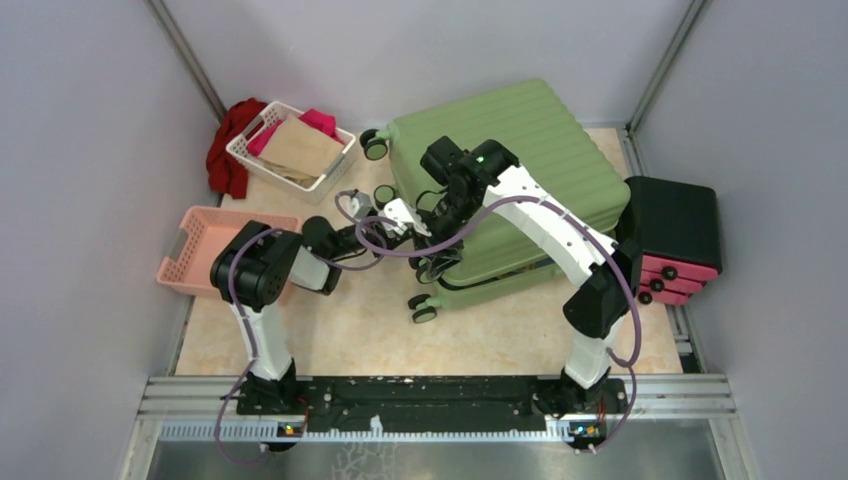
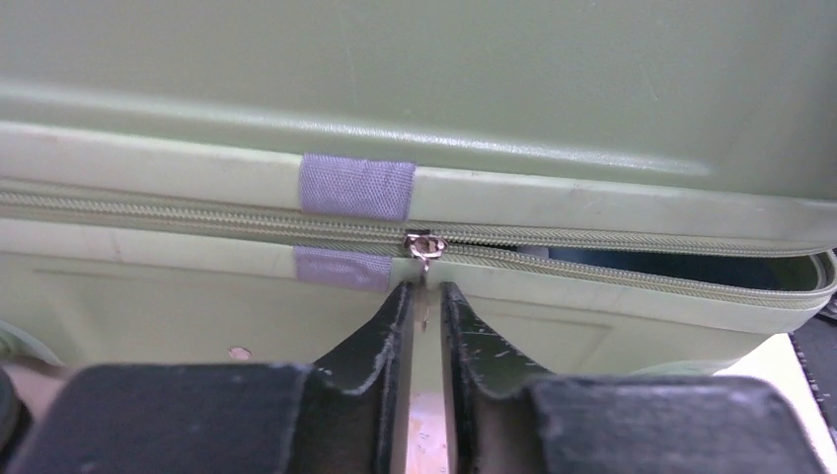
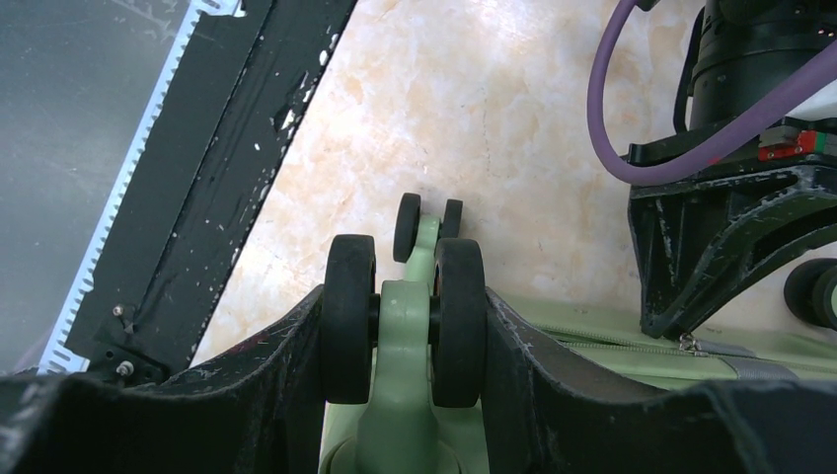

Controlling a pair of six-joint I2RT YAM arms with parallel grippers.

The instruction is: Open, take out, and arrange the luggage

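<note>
Toward the far right corner of the desk (image 1: 340, 340) the luggage (image 1: 510, 150) lies flat on one shell, its ribbed top facing up and its casters pointing at the left edge.

The left claw (image 2: 426, 301) is at the luggage's near left side, level with the zip (image 2: 197, 222). Its fingertips stand almost together on either side of the zip pull (image 2: 424, 249), which hangs between them. A thin gap shows between the tips, and I cannot tell whether they actually pinch the pull. Left of the slider the zip is closed. Right of it the two rows of teeth part over a dark gap. Two grey tape patches (image 2: 357, 186) sit on the rim just left of the slider, one above the zip and one below.

The right claw (image 3: 405, 316) is clenched on a twin-wheeled caster (image 3: 459, 316) at the luggage's near left corner, with one finger against each wheel's outer face. A second caster (image 3: 424, 225) rests on the desk just beyond it.

At the far left corner is a white basket (image 1: 290, 150) holding tan and pink items, with a red cloth (image 1: 228, 150) beside it against the wall. A pink basket (image 1: 215, 250) sits at the left edge. Black-and-pink cases (image 1: 675, 240) stand at the right edge, just beside the luggage.
</note>
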